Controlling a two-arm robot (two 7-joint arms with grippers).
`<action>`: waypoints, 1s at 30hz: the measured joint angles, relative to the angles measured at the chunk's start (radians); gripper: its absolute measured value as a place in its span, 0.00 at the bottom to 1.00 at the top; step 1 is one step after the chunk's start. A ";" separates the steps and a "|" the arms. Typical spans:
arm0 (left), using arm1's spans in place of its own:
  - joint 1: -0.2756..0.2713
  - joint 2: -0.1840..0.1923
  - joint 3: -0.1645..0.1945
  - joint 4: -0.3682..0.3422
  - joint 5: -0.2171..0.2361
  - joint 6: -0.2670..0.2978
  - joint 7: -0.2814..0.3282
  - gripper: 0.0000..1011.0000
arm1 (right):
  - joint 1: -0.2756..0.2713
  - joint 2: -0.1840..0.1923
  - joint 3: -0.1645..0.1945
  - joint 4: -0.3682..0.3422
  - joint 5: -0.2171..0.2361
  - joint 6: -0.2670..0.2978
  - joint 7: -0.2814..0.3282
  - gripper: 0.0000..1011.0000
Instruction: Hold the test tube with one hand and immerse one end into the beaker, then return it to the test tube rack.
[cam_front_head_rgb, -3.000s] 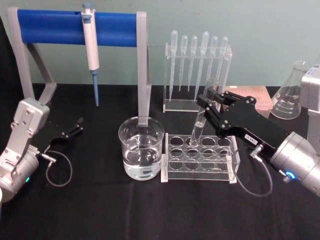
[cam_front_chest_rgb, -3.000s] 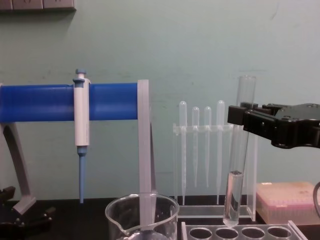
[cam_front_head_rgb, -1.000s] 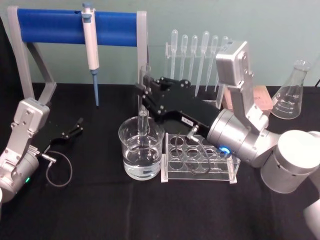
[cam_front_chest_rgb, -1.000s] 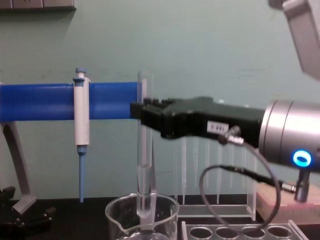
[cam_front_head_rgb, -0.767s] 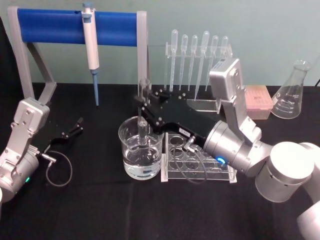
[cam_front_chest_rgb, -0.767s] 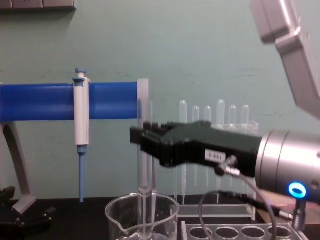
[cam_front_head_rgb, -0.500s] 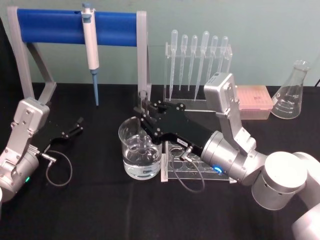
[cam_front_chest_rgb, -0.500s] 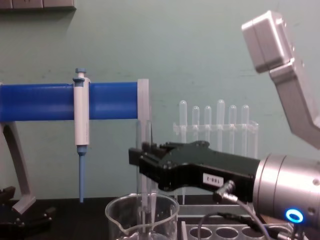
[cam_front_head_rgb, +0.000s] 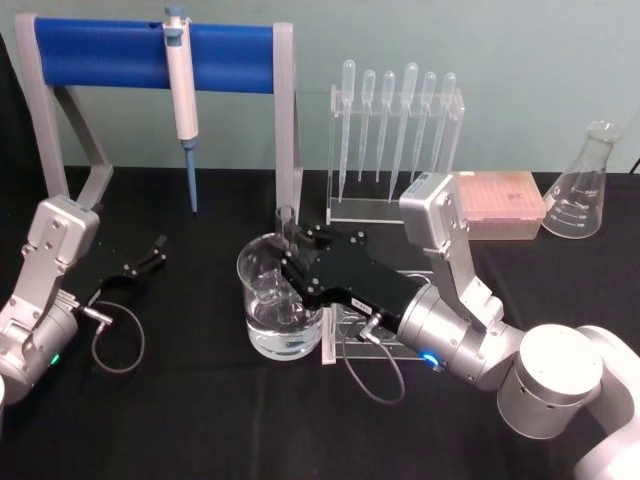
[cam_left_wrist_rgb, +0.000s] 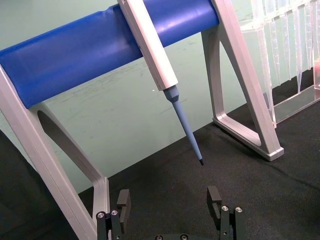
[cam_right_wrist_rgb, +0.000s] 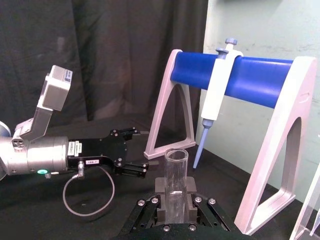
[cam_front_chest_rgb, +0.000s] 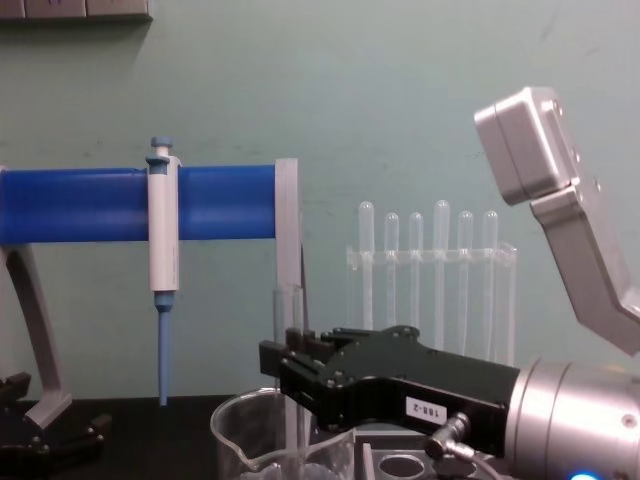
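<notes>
Tube (cam_front_head_rgb: 286, 220) is thin clear glass: light, stiff, slick and brittle. So the grip should be firm but not crushing, w/ no knocks against glass edges. Best hold is high on the shaft, just under the open rim, so the long lower part is free to dip. That's where I've got it.

My R pincer (cam_front_head_rgb: 293, 245) is clamped on the tube, one jaw each side. R wrist view shows a short length of tube (cam_right_wrist_rgb: 176, 172) w/ its rim standing up above the jaws. It stands about upright.

Beaker (cam_front_head_rgb: 258, 310) sits near the worktop's middle, part full of clear liquid. My R pincer hangs over the beaker's back-right rim, v. close to it. The tube runs down from the jaws into the beaker; chest view shows the tube (cam_front_chest_rgb: 290, 315) dropping inside the glass wall. I judge the bottom end is in the liquid, but can't tell how deep.

Rack (cam_front_head_rgb: 328, 345) is just R of the beaker, mostly under my R forearm. The return is a straight lift, then a short shift R.

L pincer (cam_front_head_rgb: 150, 255) lies spread wide near the worktop's L edge, well apart, idle.
</notes>
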 joint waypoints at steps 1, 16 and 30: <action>0.000 0.000 0.000 0.000 0.000 0.000 0.000 0.99 | -0.001 0.000 0.001 0.001 -0.001 -0.001 0.001 0.22; 0.000 0.000 0.000 0.000 0.000 0.000 0.000 0.99 | -0.004 -0.005 0.005 0.009 -0.005 -0.007 0.009 0.22; 0.000 0.000 0.000 0.000 0.000 0.000 0.000 0.99 | -0.004 -0.004 0.005 0.009 -0.004 -0.006 0.008 0.22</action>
